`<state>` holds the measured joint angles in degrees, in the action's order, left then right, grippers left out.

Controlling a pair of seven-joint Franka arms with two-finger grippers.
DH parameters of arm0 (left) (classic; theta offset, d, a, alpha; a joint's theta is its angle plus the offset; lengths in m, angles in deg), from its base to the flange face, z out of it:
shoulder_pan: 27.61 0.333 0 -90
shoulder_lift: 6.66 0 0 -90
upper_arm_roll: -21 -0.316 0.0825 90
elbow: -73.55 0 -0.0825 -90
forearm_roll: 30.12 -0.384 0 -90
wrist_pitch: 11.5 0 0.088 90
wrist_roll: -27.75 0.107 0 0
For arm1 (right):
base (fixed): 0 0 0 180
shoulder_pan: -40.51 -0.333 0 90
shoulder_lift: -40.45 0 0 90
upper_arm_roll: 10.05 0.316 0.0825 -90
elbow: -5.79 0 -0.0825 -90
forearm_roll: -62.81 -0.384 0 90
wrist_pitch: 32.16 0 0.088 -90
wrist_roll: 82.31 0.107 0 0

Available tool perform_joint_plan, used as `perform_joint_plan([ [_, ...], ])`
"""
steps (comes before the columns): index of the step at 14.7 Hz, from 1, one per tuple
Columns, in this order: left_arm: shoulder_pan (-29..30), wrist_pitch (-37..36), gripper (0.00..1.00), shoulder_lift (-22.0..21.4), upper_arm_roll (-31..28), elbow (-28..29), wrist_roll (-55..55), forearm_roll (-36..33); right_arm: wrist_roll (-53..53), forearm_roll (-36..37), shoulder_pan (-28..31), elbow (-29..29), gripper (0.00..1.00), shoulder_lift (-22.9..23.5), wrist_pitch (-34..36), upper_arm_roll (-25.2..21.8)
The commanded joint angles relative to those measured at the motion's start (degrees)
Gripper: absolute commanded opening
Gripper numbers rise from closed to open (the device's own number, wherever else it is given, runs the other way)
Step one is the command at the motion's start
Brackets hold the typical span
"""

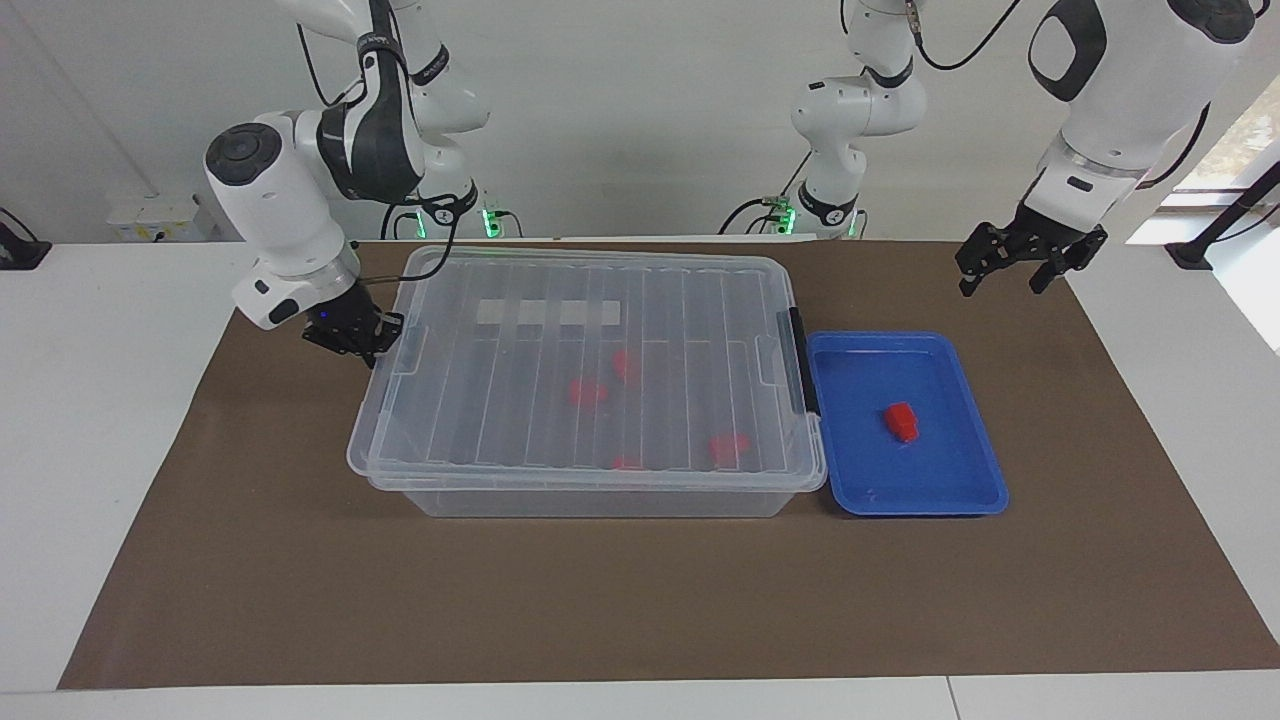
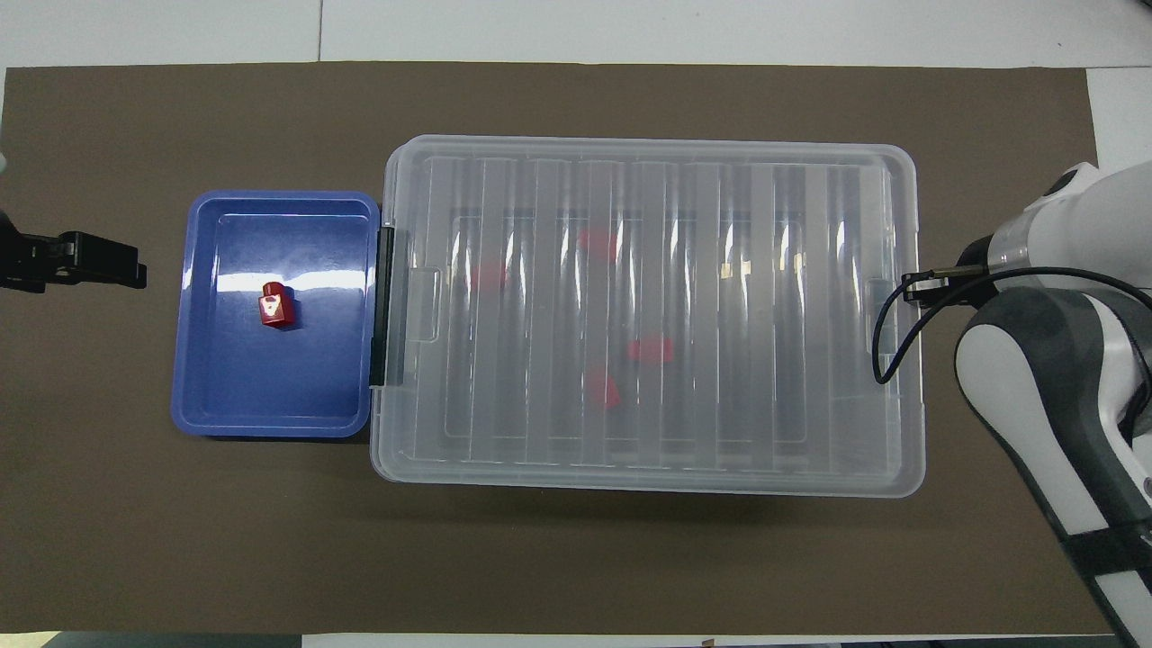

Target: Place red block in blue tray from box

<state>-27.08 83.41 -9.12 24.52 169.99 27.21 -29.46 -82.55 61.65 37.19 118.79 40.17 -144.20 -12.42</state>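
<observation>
The clear box (image 1: 600, 497) stands mid-mat with its ribbed lid (image 1: 560, 340) lying squarely on it. Several red blocks (image 1: 588, 392) show blurred through the lid (image 2: 720, 315). Against the box's latch end sits the blue tray (image 1: 940, 490), and in it lies a small red block (image 1: 901, 421) with a pale mark on top (image 2: 275, 306). My right gripper (image 1: 358, 338) is shut, low against the lid's end rim at the right arm's end. My left gripper (image 1: 1000, 283) hangs open above the mat beside the tray (image 2: 270, 418), holding nothing.
A black latch (image 1: 797, 360) on the box stands unfastened at the tray end. A brown mat (image 1: 640, 600) covers the table. The right arm's cable (image 2: 891, 342) loops over the lid's end.
</observation>
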Motion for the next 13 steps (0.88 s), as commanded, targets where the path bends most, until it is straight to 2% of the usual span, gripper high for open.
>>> perform_joint_plan([
  [1,0.35,0.10,1.00,-1.58,0.08,1.74,0.10,-0.92,0.41,-0.86,1.20,-7.85,0.00,0.11,8.74,0.01],
  [6,0.35,0.10,1.00,-1.58,0.08,1.74,0.10,-0.92,0.42,-0.15,2.00,-15.34,0.00,-1.39,21.58,-0.52],
  [7,0.35,0.10,1.00,-1.58,0.08,1.74,0.10,-0.92,0.15,-0.15,2.35,-15.26,0.16,-1.74,22.39,-0.61],
  [8,0.35,0.10,1.00,-1.58,0.08,1.74,0.10,-0.92,0.15,-0.15,2.53,-15.26,0.66,-1.74,22.57,-0.61],
  [9,0.27,0.10,1.00,-1.58,0.08,1.74,0.10,-0.92,0.15,-0.24,2.79,-15.35,1.00,-1.74,22.75,-0.61],
  [13,0.35,0.10,1.00,-1.58,0.08,1.74,0.10,-0.92,0.68,1.95,2.70,-17.54,1.00,-1.04,22.76,-0.08],
])
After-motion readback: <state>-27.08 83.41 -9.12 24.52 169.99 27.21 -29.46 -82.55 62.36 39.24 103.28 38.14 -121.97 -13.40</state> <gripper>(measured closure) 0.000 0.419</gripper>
